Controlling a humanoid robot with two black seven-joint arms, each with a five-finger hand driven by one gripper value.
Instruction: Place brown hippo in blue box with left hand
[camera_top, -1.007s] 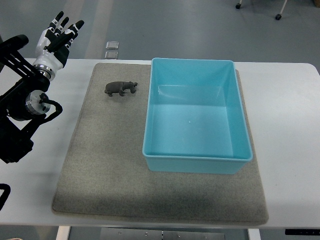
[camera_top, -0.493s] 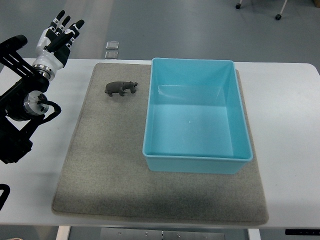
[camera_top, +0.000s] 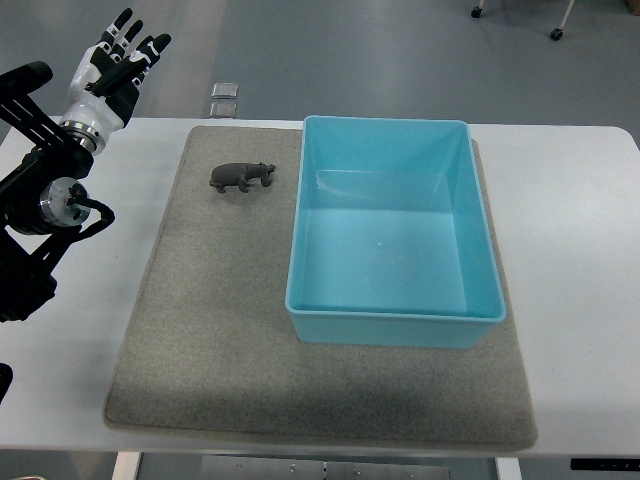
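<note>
A small brown hippo (camera_top: 241, 177) stands on the grey felt mat (camera_top: 210, 330), near its far left corner, just left of the blue box (camera_top: 392, 231). The box is open and nothing lies inside it. My left hand (camera_top: 116, 62) is raised at the far left edge of the table, well to the left of the hippo and apart from it. Its fingers (camera_top: 128, 35) are spread and hold nothing. The right arm does not show.
The white table (camera_top: 570, 220) carries the mat and the box. My left arm's black links (camera_top: 35, 210) lie over the table's left edge. Two small square metal pieces sit on the floor beyond the table.
My left hand and arm have drifted slightly left and farther back. The hippo and box have not moved.
</note>
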